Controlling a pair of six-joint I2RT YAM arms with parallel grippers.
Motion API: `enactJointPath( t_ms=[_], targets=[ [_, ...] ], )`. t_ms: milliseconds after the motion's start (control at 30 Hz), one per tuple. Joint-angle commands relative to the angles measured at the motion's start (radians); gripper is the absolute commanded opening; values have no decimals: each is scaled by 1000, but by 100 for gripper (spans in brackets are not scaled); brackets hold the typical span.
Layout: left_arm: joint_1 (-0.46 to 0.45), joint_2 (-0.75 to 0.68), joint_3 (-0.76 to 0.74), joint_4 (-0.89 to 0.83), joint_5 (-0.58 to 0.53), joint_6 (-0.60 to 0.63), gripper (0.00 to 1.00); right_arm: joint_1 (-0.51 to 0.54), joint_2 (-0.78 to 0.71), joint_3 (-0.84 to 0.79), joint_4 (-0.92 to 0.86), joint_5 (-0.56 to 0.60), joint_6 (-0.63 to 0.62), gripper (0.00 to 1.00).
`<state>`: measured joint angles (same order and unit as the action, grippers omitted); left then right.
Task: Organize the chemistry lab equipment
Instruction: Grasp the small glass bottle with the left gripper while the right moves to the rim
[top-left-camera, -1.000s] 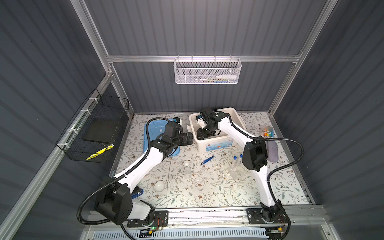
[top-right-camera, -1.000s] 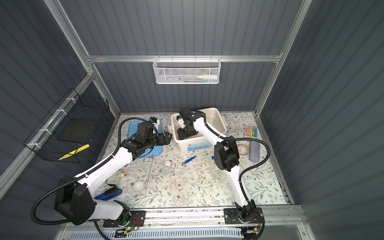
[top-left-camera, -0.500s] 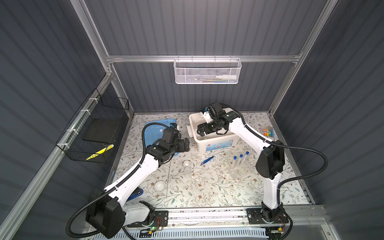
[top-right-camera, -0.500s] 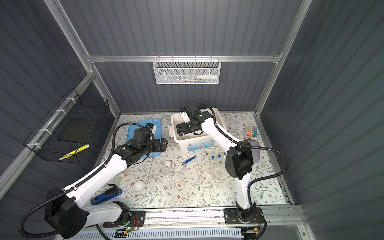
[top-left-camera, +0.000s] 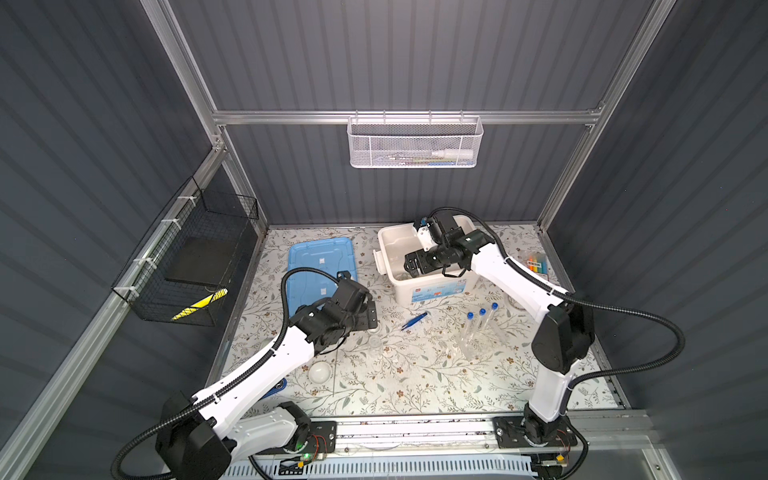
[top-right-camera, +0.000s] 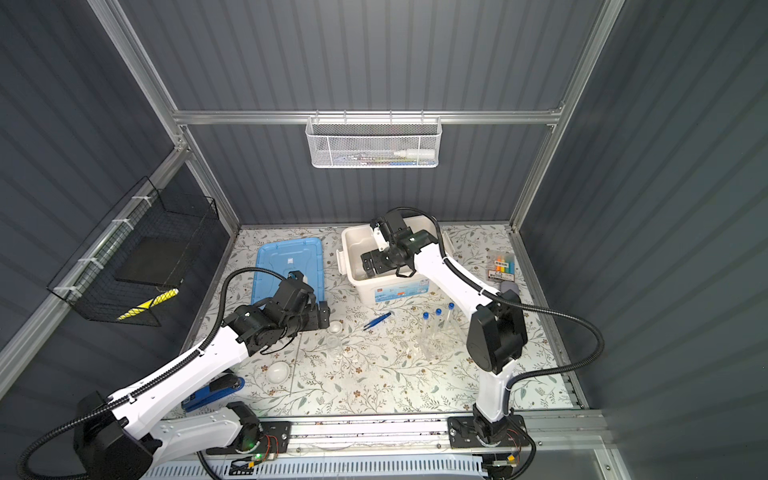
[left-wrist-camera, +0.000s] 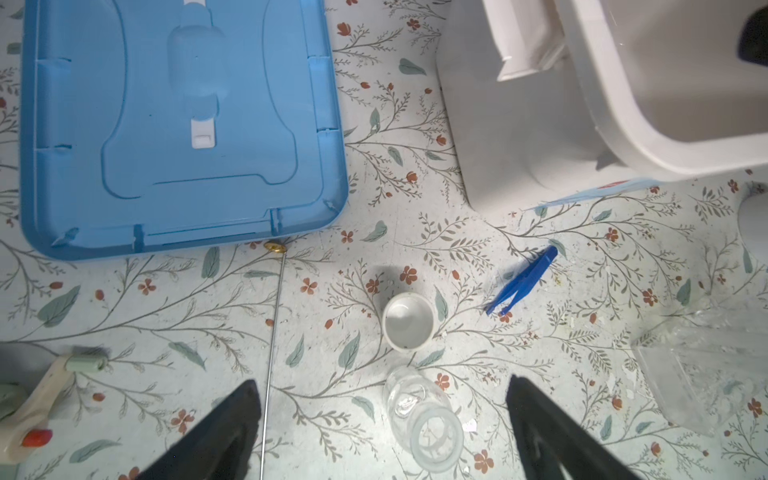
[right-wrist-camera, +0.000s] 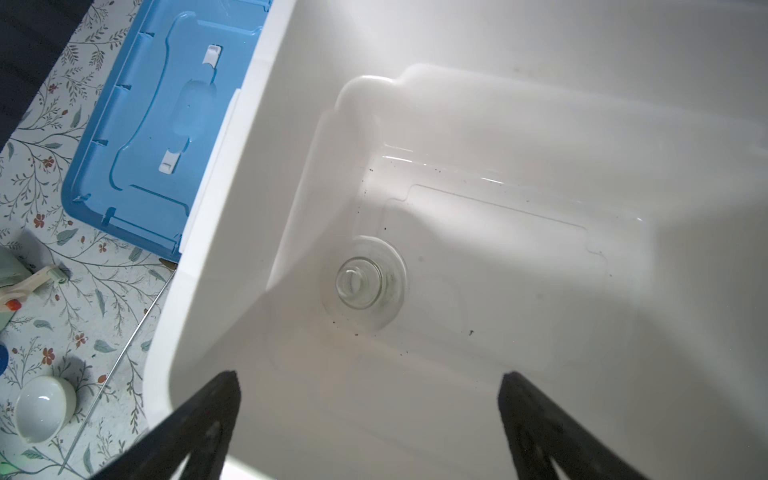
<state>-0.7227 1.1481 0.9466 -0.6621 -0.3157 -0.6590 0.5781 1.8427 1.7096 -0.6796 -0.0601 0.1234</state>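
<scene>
**Flask in bin; both end effectors spread**

The desk (top-left-camera: 415, 374) carries a white bin (top-left-camera: 432, 289), with a blue lid (top-left-camera: 322, 266) flat beside it.

- **Right end effector** (right-wrist-camera: 370, 374): over the bin interior, fingers spread, empty.
- **Left end effector** (left-wrist-camera: 381, 380): spread, empty, above the desk near the lid.
- **Tubes** (top-left-camera: 481, 322): three stand in front of the bin, apart from it.
- **Bowl** (top-left-camera: 320, 371): on the desk beside the left arm.
- **Tweezers** (left-wrist-camera: 523, 280): lie between lid and tubes.
- **Cup** (left-wrist-camera: 408, 320): just beside the jar (left-wrist-camera: 424, 415).
- **Flask** (right-wrist-camera: 359, 282): upright on the bin floor, near a corner.
- **Rod** (left-wrist-camera: 274, 332): brass tip at the lid's edge.
</scene>
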Motion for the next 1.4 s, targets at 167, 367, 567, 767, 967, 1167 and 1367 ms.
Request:
enactJointPath(
  t_ms=[167,367,567,767,967,1167,1367],
  targets=[
    [-134,93,47,-60,-82,-125,94,-8,-84,-95,78,77,-17,99],
    [-201,186,78,-113,-84,-198,89,-18,-125,-144,123,97,-18,99],
    [-218,220,69,-143,-86,-269,84,-28,-141,-164,147,88,-25,99],
    [-218,249,61,-164,-56,-295,75,-37,-147,-188,164,69,-31,99],
    [-218,292,67,-149,-33,-292,72,-47,-155,-204,172,70,-25,99],
    [-218,293,55,-136,-25,-288,66,-57,-165,-226,179,82,-27,99],
    [-219,308,60,-122,-22,-272,58,-60,-167,-241,178,88,-22,99]
  ],
)
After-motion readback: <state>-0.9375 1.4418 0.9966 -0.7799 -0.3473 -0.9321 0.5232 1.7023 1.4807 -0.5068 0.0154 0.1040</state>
